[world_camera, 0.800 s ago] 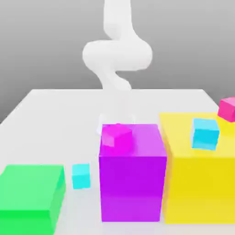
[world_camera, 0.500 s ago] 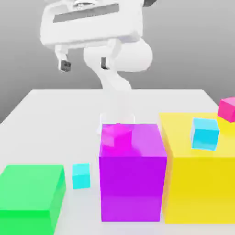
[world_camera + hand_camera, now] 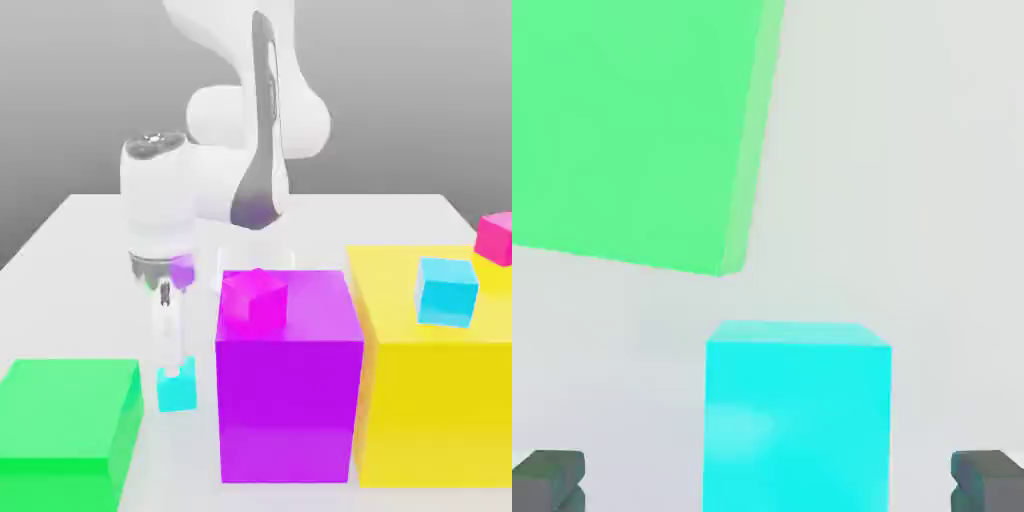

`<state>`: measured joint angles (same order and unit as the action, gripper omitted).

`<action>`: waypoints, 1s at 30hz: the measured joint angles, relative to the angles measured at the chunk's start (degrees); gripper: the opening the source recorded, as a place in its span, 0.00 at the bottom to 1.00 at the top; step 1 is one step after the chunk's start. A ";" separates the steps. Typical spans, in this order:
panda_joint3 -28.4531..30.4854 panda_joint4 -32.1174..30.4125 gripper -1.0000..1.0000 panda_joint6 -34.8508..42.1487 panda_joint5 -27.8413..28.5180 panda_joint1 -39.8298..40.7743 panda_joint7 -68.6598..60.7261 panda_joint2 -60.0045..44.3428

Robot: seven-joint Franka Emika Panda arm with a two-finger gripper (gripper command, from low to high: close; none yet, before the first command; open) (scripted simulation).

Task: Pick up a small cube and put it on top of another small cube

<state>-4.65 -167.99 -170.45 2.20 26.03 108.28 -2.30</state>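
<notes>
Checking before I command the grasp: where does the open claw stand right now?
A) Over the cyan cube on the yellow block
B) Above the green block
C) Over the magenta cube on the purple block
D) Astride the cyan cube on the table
D: the claw is down at the small cyan cube on the table, and the hand view shows a fingertip either side of it, apart.

Glossy, smooth small cube; matt pale table.
</notes>
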 joint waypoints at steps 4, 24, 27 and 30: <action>3.48 1.24 0.50 -6.87 2.65 -2.90 1.98 -8.23; 2.57 4.44 0.00 13.20 -4.35 -5.78 -6.89 10.04; 2.97 10.39 0.00 20.60 -6.15 -7.59 -11.65 13.48; 2.98 16.12 0.00 28.05 -7.76 -9.34 -16.71 16.76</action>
<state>-1.67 -151.87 -142.40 -5.56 16.69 91.57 14.46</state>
